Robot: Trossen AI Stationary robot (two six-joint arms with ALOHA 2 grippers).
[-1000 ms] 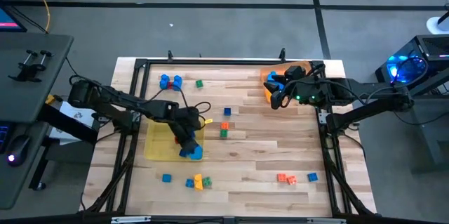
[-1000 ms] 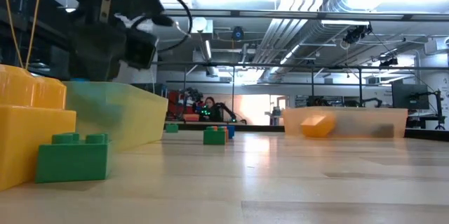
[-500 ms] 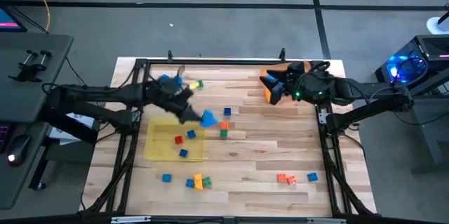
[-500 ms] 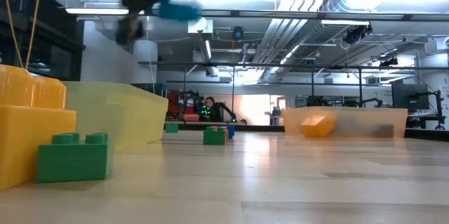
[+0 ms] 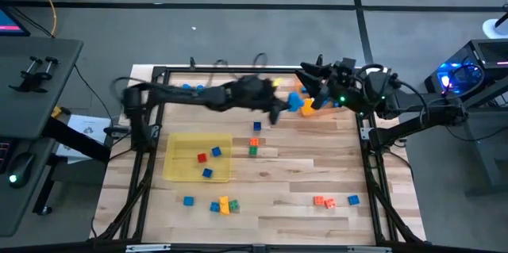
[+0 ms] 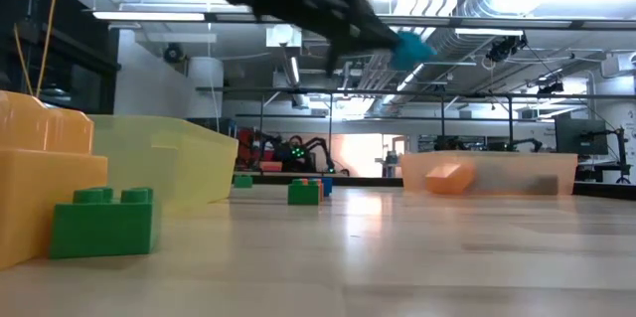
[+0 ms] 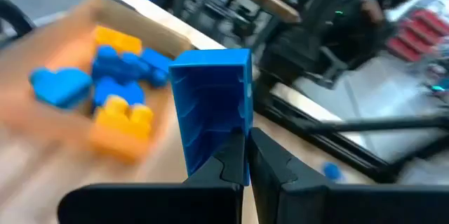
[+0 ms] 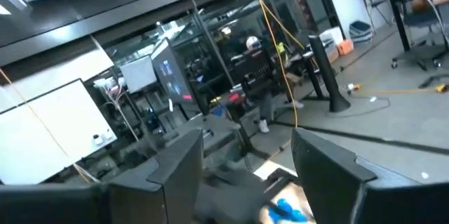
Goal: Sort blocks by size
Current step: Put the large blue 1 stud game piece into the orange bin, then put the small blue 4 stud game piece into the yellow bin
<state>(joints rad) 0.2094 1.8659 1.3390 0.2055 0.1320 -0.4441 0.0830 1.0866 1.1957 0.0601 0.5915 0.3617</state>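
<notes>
My left gripper reaches across the table to the far right, shut on a large blue block. It holds the block in the air over the orange tray. The tray holds several blue, orange and yellow blocks. The low view shows the blue block high above the table. My right gripper hovers at the far right beside the tray. Its fingers stand wide open and empty in the right wrist view and point up into the room. My left gripper pinches the blue block by one side wall, at the edge of its hollow underside, between its two fingers. The block stands up past the fingertips, lifted clear of the table and tray.
A yellow tray at the near left holds small red and blue blocks. Loose blocks lie at mid-table, along the near edge and at the near right. A yellow and a green block stand close to the low camera.
My left gripper has risen from the yellow tray with the blue block. It has swung fast toward the table's far right, to above the orange tray. My right gripper has risen higher, with barely any move sideways.
</notes>
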